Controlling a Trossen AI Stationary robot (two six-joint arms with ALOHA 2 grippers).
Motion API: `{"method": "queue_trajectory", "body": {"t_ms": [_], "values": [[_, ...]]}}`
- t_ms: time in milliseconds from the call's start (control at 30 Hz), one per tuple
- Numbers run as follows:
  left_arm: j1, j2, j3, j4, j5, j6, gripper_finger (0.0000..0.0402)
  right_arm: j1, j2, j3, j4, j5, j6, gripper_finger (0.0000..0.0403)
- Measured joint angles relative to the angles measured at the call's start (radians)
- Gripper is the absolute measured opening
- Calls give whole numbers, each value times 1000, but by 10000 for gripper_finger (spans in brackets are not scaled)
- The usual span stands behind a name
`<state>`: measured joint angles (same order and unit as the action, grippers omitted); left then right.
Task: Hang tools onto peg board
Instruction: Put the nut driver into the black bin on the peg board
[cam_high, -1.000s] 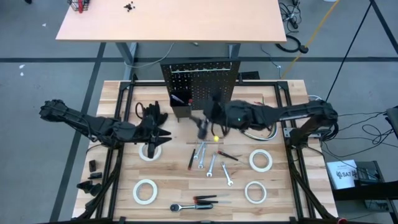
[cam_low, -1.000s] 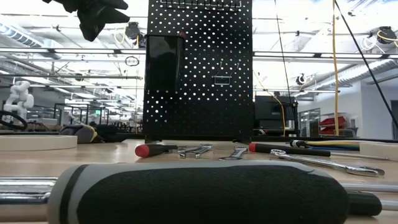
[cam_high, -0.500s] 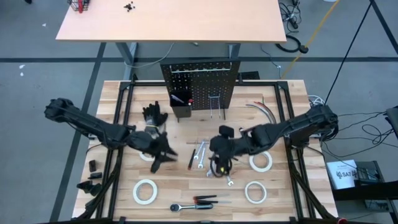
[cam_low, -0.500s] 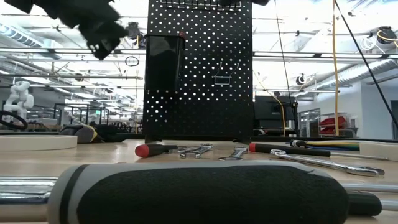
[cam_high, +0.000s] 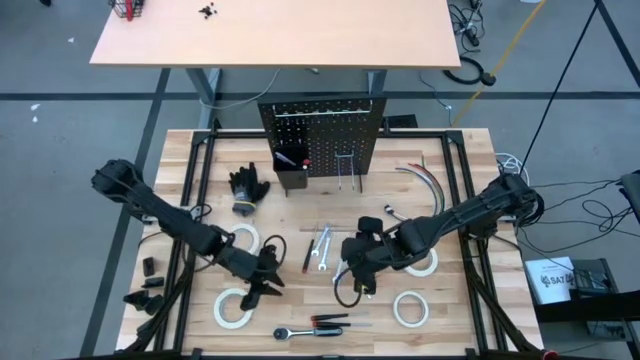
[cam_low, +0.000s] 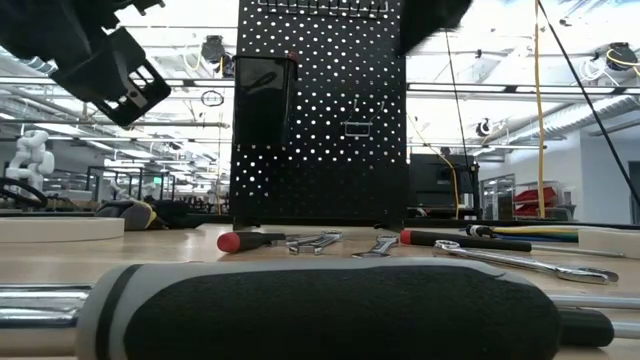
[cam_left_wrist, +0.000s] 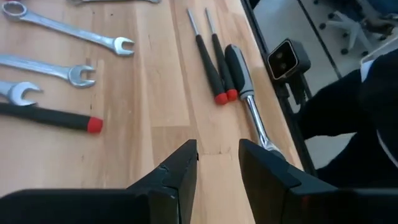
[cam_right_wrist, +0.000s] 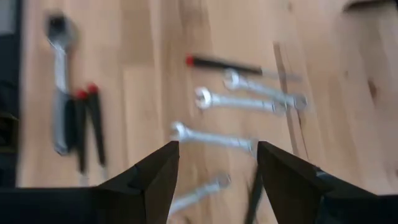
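1. The peg board (cam_high: 322, 135) stands upright at the far edge of the table (cam_high: 470, 150), with its black box bin (cam_high: 291, 172) on the left part and a thin wire hook (cam_high: 346, 168) hanging right of the bin.
2. The left gripper (cam_high: 258, 286) hangs over the near left part of the table, between two white tape rolls (cam_high: 241, 241), one beyond it and one on its near side. Its fingers (cam_left_wrist: 180, 171) stand a narrow gap apart and hold nothing.
3. Past those fingers lie the ratchet (cam_left_wrist: 245, 87) and two slim screwdrivers (cam_left_wrist: 208, 59) side by side, close against it, near the front edge.
4. The right gripper (cam_high: 360, 272) is low over the middle of the table, near the silver wrenches (cam_high: 340, 265). Its fingers (cam_right_wrist: 155, 171) are about half open and empty, with the wrenches showing between them.
5. A red-tipped screwdriver (cam_high: 308, 255) lies just left of the wrenches.
6. Two more tape rolls (cam_high: 409, 307) sit on the right side, one partly under the right arm.
7. A pair of black gloves (cam_high: 247, 187) lies left of the bin, apart from both arms.
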<state>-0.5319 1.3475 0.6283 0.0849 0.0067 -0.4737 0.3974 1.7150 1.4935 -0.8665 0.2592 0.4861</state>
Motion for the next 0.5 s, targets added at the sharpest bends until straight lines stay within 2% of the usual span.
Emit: {"method": "queue_trajectory", "body": {"t_ms": [233,500], "values": [[-16,67,8,132,-71,-55,121,-45,-4,-220,104,28,14,212],[-36,74,8,146,-131,-98,121,-76,-4,-440,360,33,73,212]]}}
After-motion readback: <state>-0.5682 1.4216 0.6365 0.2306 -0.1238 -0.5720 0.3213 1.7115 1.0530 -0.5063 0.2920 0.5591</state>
